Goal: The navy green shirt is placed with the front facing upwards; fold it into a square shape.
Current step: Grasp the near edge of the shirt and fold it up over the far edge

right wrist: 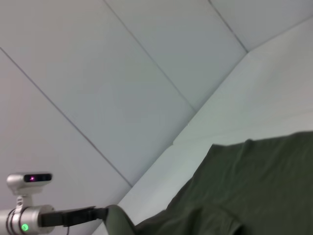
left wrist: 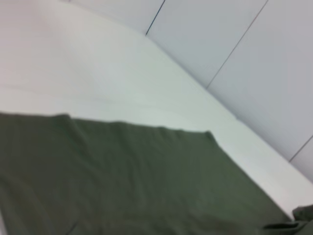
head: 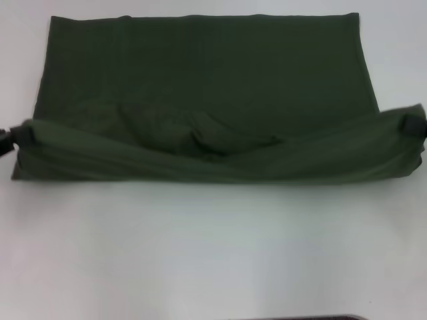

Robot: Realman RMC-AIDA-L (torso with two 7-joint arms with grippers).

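The navy green shirt (head: 200, 73) lies spread across the white table (head: 213, 253), plain olive cloth facing up with no lettering showing. Its near edge is raised as a long fold that sags in the middle. My left gripper (head: 15, 135) is shut on the fold's left end, and my right gripper (head: 415, 125) is shut on the right end. In the right wrist view the left gripper (right wrist: 95, 214) pinches the cloth's corner above the shirt (right wrist: 259, 186). The left wrist view looks over the flat shirt (left wrist: 122, 181).
Bare white tabletop (head: 213, 267) stretches from the fold toward me. Pale wall panels (right wrist: 122, 73) rise behind the table's far edge. A dark strip (head: 300, 318) shows at the very bottom of the head view.
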